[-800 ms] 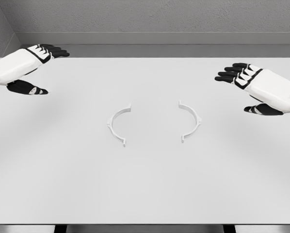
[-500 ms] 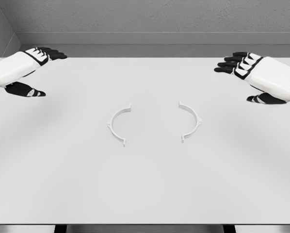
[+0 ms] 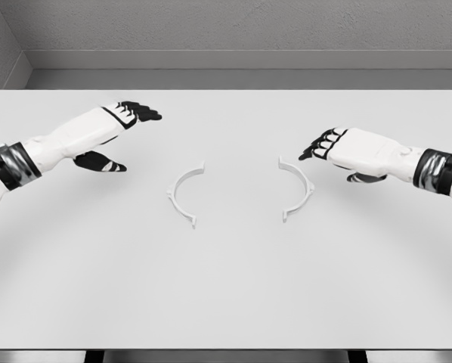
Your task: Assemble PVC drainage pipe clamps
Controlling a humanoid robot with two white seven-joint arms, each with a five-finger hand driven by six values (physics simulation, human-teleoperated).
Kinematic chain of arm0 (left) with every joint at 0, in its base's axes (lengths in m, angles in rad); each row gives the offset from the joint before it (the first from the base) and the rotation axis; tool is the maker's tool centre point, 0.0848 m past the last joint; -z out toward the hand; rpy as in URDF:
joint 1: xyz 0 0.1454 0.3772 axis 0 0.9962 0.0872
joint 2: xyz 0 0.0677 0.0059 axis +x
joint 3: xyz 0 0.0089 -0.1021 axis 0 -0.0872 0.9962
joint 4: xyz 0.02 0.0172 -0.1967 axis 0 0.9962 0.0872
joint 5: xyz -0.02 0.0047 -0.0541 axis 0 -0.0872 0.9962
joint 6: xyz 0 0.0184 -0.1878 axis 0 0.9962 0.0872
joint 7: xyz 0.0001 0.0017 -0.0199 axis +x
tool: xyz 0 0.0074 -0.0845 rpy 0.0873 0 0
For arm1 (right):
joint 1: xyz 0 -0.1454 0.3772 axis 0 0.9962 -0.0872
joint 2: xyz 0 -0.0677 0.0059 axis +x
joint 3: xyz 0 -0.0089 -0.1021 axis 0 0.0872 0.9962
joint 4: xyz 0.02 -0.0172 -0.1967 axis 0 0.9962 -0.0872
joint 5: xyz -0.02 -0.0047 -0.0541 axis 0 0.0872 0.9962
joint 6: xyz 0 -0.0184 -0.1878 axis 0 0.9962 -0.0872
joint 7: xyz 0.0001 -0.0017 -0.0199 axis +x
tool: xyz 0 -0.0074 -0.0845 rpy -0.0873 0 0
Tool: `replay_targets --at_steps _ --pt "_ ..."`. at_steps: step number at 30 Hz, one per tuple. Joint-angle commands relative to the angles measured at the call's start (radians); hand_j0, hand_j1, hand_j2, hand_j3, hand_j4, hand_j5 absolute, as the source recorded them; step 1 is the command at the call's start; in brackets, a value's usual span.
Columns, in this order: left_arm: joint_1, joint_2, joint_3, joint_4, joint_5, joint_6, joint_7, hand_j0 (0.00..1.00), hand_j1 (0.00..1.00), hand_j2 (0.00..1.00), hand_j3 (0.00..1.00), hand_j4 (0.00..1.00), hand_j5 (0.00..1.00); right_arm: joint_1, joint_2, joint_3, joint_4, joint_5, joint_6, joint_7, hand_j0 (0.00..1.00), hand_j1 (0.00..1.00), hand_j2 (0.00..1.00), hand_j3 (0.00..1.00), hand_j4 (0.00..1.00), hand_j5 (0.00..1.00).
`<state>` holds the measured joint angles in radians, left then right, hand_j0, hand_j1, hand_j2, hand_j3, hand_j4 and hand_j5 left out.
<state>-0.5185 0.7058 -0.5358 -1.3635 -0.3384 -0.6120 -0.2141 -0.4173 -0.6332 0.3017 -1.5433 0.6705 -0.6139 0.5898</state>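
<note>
White bench [image 3: 226,302] now: both robot hands, left [image 3: 116,125] and right [image 3: 339,147], moved inward with relaxed, empty fingers toward two separated white semicircular plastic clamp halves [image 3: 184,193] [image 3: 298,189]; grabbing's next, I guess.

Simulated test bench, plain white table [image 3: 226,302], bare grey textured walls [image 3: 233,26]

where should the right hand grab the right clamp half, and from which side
Probably at the middle of the right clamp half, where its arc bulges outward toward the right hand. Come from above and the right: it lies flat on the table, open side facing the left clamp half, so the ends stay free for mating.
</note>
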Motion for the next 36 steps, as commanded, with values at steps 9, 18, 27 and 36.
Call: replay_targets --at_steps 9,18,27,36 --pt "0.018 -0.049 -0.003 -0.008 0.032 0.001 0.010 1.00 1.00 1.00 1.00 1.00 1.00 0.000 0.109 -0.019 0.098 0.001 0.003 -0.007 0.98 0.98 0.98 0.98 0.98 0.98" --pt "0.041 -0.055 -0.006 -0.020 0.093 0.069 0.010 1.00 1.00 1.00 1.00 1.00 1.00 0.000 0.138 -0.079 0.204 0.008 0.003 -0.007 0.98 0.98 0.98 0.98 0.98 0.98" --pt "0.071 -0.058 -0.004 -0.108 -0.162 0.179 0.055 1.00 1.00 1.00 1.00 1.00 1.00 -0.003 0.216 -0.122 0.236 0.006 0.003 -0.008 0.98 0.98 0.98 0.98 0.98 0.98" --pt "0.094 -0.072 -0.006 -0.155 -0.157 0.235 0.048 1.00 1.00 1.00 1.00 1.00 1.00 -0.002 0.242 -0.150 0.267 0.008 0.003 -0.007 0.98 0.98 0.98 0.98 0.98 0.98"
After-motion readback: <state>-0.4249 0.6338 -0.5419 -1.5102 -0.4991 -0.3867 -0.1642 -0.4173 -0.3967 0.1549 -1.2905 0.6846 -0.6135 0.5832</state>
